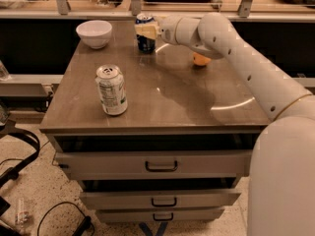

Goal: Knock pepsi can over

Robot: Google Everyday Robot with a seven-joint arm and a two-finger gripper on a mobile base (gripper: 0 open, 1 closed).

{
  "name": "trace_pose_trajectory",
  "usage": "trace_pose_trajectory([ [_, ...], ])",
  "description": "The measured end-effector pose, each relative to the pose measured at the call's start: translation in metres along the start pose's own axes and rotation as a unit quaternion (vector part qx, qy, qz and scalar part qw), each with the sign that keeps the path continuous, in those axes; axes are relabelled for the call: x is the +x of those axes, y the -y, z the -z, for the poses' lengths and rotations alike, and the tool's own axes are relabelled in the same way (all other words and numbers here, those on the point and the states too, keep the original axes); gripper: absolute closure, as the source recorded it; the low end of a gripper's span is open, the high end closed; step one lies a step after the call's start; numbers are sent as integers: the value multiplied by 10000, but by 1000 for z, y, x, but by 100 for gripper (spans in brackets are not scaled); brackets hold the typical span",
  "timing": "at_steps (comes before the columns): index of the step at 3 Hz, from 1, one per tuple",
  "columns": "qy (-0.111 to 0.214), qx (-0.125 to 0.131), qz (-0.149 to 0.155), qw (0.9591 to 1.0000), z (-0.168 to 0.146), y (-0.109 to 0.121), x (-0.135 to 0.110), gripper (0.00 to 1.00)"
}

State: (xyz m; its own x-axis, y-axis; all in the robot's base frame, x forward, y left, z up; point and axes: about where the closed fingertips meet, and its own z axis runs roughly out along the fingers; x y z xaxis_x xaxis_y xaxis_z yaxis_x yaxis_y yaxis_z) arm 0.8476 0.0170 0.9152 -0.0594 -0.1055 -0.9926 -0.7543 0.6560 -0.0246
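Note:
The pepsi can (145, 44), dark blue with a silver top, stands upright near the back edge of the grey tabletop (167, 100). My gripper (145, 31) reaches in from the right on the white arm (231, 43). It sits at the can's upper half and covers part of it. The can's top rim shows just above the gripper.
A pale white-green can (111, 90) stands upright at the front left of the table. A white bowl (94, 33) sits at the back left corner. An orange object (201, 59) lies under my arm. Drawers (160, 165) are below, and cables lie on the floor at left.

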Motion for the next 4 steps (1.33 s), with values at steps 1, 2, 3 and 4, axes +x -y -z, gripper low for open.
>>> trace_pose_trajectory([
  [1,-452,80,331,9984,14,-2,-20,100],
  [2,-1071,285,780,9908,39,8,-45,100],
  [3,-1719,394,1147,9776,55,16,-52,100],
  [4,-2483,232,1564,9557,55,15,-48,100],
])
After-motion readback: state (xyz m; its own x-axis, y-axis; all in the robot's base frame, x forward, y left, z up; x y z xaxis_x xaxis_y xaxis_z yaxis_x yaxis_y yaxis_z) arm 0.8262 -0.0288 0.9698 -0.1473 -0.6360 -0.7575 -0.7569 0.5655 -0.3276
